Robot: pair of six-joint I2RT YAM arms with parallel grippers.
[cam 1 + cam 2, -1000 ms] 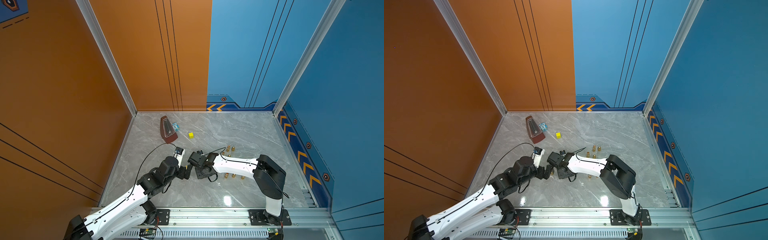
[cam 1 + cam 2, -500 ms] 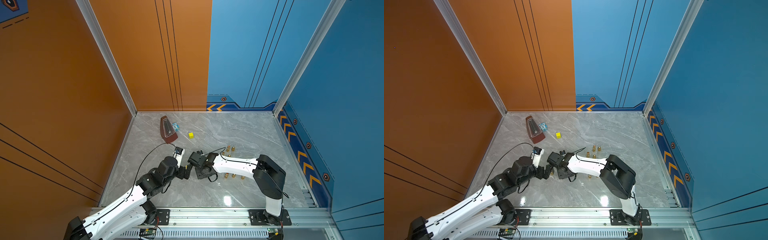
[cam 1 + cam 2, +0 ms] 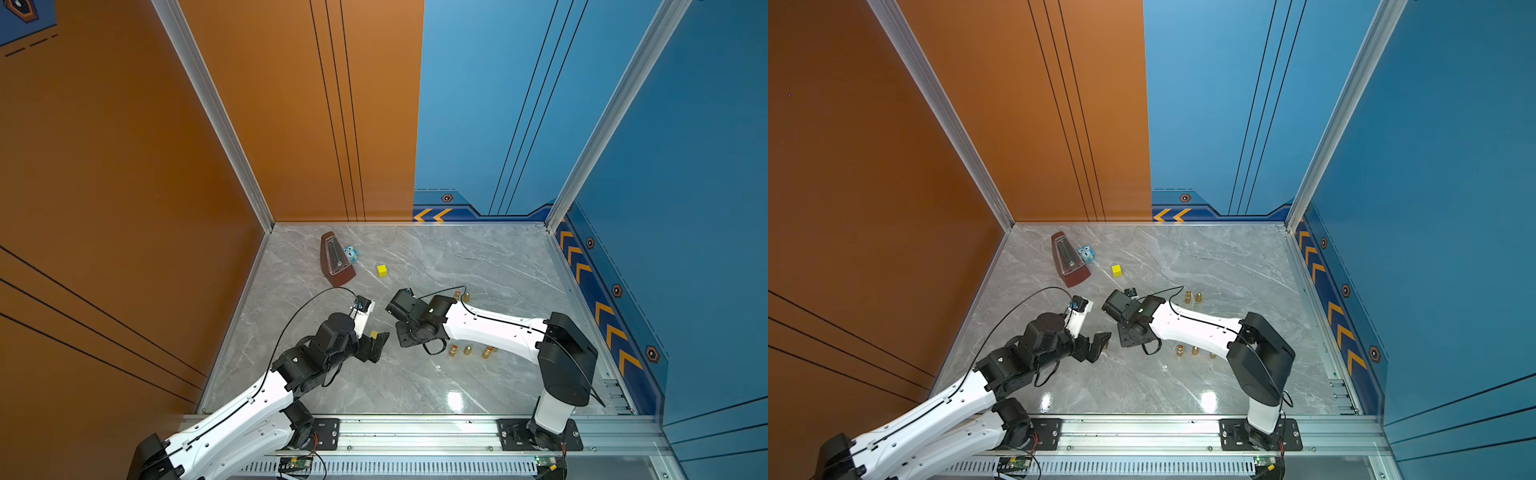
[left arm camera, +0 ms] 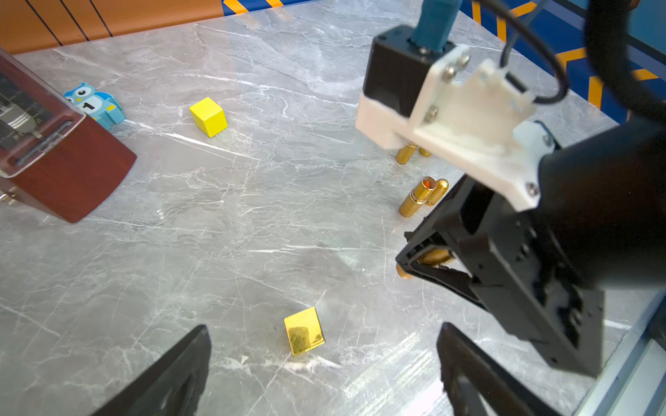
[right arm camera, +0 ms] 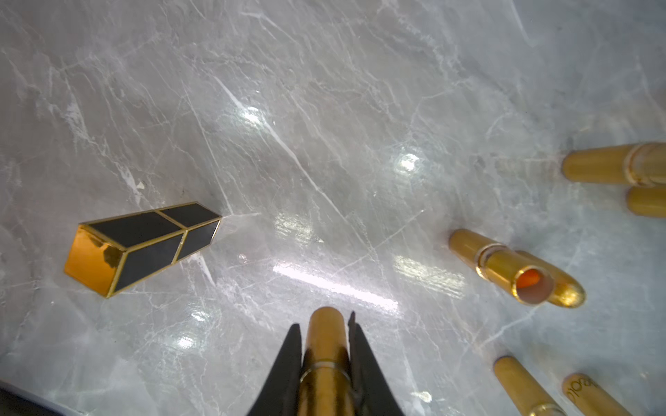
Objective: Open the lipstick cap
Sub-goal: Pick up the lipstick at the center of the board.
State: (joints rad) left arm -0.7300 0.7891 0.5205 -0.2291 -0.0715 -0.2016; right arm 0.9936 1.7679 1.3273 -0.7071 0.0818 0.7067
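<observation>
While right jaws pinch a round gold lipstick (image 5: 326, 335), left jaws gape beside a square black tube (image 5: 144, 245).

Orange wall (image 3: 124, 166) and blue wall (image 3: 498, 104) enclose a glossy grey marble floor (image 3: 478, 257) reflecting lights.

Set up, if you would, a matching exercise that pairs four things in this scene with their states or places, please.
Things:
1. left gripper
2. right gripper
3. square black-and-gold lipstick
4. blue owl

States or places:
a. shut on a round gold lipstick
b. beside the metronome
c. open, holding nothing
d. standing upright, untouched

Pairs: 1-c; 2-a; 3-d; 4-b
</observation>
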